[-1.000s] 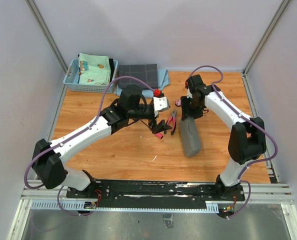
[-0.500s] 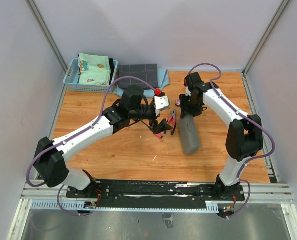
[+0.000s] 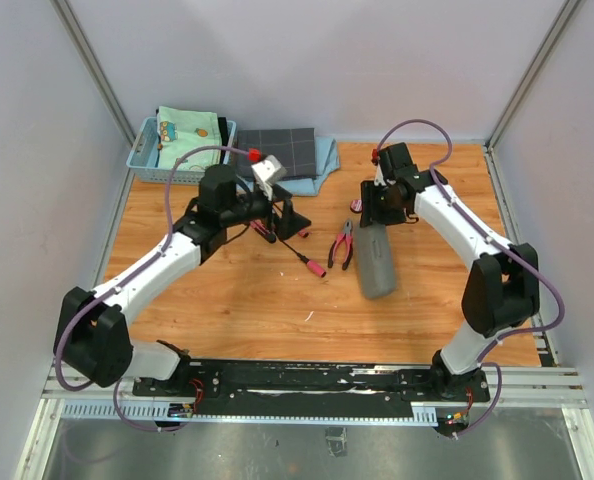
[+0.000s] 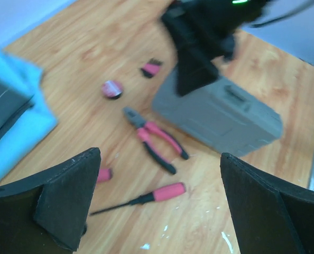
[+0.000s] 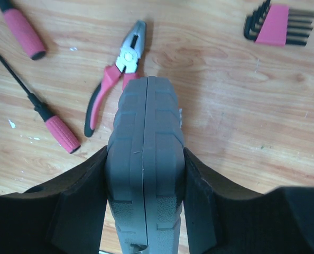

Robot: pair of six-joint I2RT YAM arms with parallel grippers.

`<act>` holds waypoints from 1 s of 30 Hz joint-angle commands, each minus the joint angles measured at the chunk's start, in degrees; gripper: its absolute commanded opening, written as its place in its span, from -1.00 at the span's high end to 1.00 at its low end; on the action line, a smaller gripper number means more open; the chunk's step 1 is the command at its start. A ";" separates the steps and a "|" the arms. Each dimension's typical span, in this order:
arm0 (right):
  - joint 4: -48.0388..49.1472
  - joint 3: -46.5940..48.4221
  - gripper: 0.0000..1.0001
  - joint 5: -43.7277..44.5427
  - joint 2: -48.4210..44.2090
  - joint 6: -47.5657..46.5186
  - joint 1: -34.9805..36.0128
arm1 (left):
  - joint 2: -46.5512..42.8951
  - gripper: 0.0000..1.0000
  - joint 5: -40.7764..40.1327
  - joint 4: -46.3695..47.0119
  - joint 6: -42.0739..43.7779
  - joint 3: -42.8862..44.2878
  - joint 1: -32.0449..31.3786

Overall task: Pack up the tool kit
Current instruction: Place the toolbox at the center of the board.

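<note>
Tool kit case (image 3: 376, 262): shut, clamped by right gripper (image 3: 375, 214). Left gripper (image 3: 285, 218): fingers wide, empty, withdrawn toward 10 o'clock from pliers (image 3: 342, 244); tools remain loose, packing not begun.

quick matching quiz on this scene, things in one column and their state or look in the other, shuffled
Things:
1 grey case
2 pliers
3 left gripper
4 hex keys

States:
a open, holding nothing
b two curved pink-and-black handles
c clamped on edge in the right gripper
d black, fanned in a pink holder

Pairs: 1-c, 2-b, 3-a, 4-d
</note>
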 commanded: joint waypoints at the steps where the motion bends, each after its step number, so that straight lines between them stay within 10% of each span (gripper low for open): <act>1: 8.88 -3.13 0.22 -0.41 -5.33 0.35 0.93 | -1.17 -0.99 0.34 7.41 -11.69 -4.22 9.90; 15: 7.17 -3.93 0.22 2.23 -0.42 0.35 0.93 | -6.19 -0.99 -6.72 6.78 -5.90 -10.92 18.99; 16: 5.83 -3.24 -0.73 2.80 0.33 -1.04 0.94 | -6.39 -0.99 -6.85 6.70 -6.23 -11.07 19.03; 17: 4.45 -2.40 -0.99 3.20 1.00 -1.37 0.93 | -6.68 -0.99 -6.85 6.68 -6.35 -11.33 18.99; 30: 2.54 -2.76 -0.97 3.07 1.69 -1.55 0.94 | -7.66 -0.99 -4.54 5.89 -6.81 -12.18 19.06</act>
